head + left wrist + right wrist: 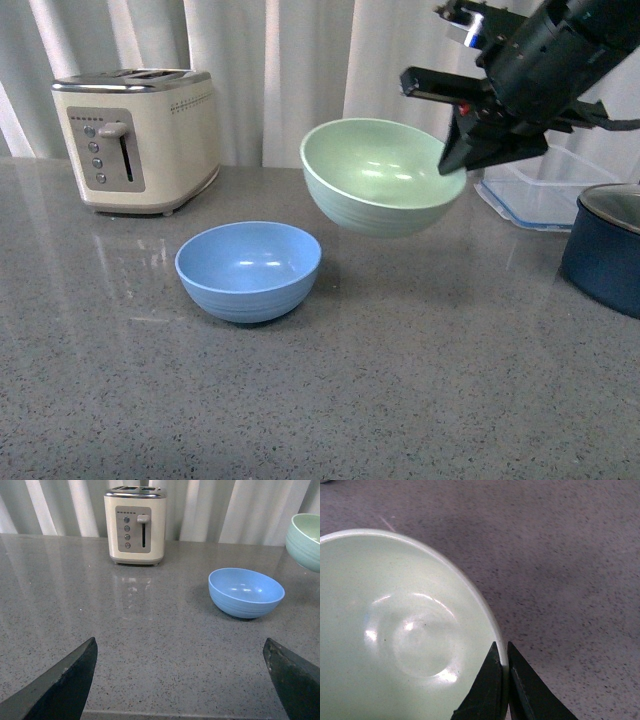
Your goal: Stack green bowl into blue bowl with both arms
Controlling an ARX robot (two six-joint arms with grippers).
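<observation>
The right arm's fingers (485, 685) are clamped, 2 thin black blades pinching the rim of the green bowl (395, 630) between them. The right arm (545, 60) reaches in from the upper right and angles down to that rim. The bowl hangs clear of the surface (400, 380), tipped a little, with its opening facing up. It sits up and to the right of the blue bowl (248, 270), not yet over it.

The left arm's fingers (65, 680) are spread wide and grasp nothing. They hover low over bare surface, with the blue bowl well ahead of them and off to the right.

The surface is grey speckled stone and glossy enough to reflect things. The blue bowl stands upright on it, alone near the middle. A cream toaster (135, 140) stands at the back left, before pale curtains (300, 60). At the right edge sit a clear plastic container (540, 195) and a dark navy pot (605, 250), just beside each other. Open surface lies all round the blue bowl and across the front.
</observation>
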